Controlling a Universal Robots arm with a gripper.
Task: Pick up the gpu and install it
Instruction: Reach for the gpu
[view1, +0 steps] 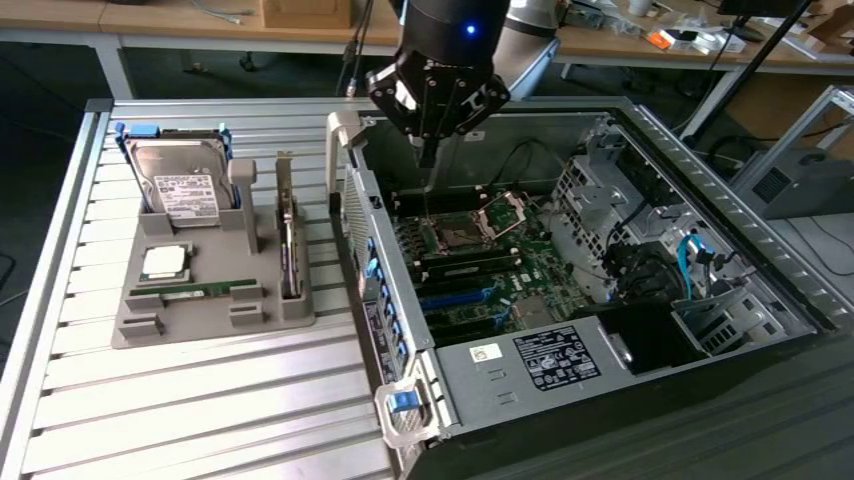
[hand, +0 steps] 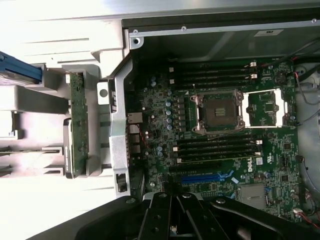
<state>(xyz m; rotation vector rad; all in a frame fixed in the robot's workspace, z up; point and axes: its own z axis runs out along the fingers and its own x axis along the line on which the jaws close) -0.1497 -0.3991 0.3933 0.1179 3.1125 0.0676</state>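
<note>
Grey holder (view1: 134, 335) on slatted table (view1: 200, 420): hard drive (view1: 180, 185) standing at the back, processor (view1: 166, 261) lying flat, memory stick (view1: 194, 287) standing on its long edge.

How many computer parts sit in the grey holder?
4: hard drive standing at the far end, processor lying in the middle, green memory stick nearer the camera, gpu upright on the exterior view's right. None seems hidden.

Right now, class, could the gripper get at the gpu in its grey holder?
Probably yes: the gpu stands upright, top edge uncovered, and the gripper, fingers shut, hangs higher than the case wall between them.
</note>
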